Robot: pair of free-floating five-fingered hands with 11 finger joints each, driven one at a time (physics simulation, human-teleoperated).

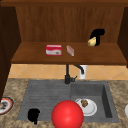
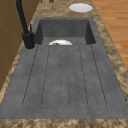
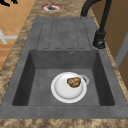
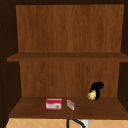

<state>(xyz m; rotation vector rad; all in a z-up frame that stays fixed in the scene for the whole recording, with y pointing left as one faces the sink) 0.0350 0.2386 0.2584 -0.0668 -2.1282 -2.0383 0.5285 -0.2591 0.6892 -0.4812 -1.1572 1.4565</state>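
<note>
Above the sink, on the lower shelf (image 1: 30, 56): right robot hand (image 1: 97, 34), raised at the shelf's right end, fingers curled down round a small yellowish item (image 1: 91, 42) held just over the board; the same pair appears in the upper view, robot hand (image 4: 97, 88) over item (image 4: 92, 95). What the yellowish item is cannot be made out. Left robot hand (image 1: 33, 115): in the air in front of the worktop, clear of the sink's draining board (image 1: 42, 97), a dark shape whose finger pose cannot be told. Shelf stock: red-and-white box (image 1: 53, 50) left of centre, lettering unreadable; small pinkish packet (image 1: 70, 50) just beside it, tilted, no legible label. Basin (image 3: 37, 82): white plate (image 3: 62, 91) carrying a brown lump (image 3: 74, 82). Red ball (image 1: 67, 114) at the front edge, cut off by the frame below. Black tap (image 1: 67, 75) at centre rear. Worktop (image 1: 15, 86): red-rimmed plate (image 1: 5, 105) at far left, partly cut off.
</note>
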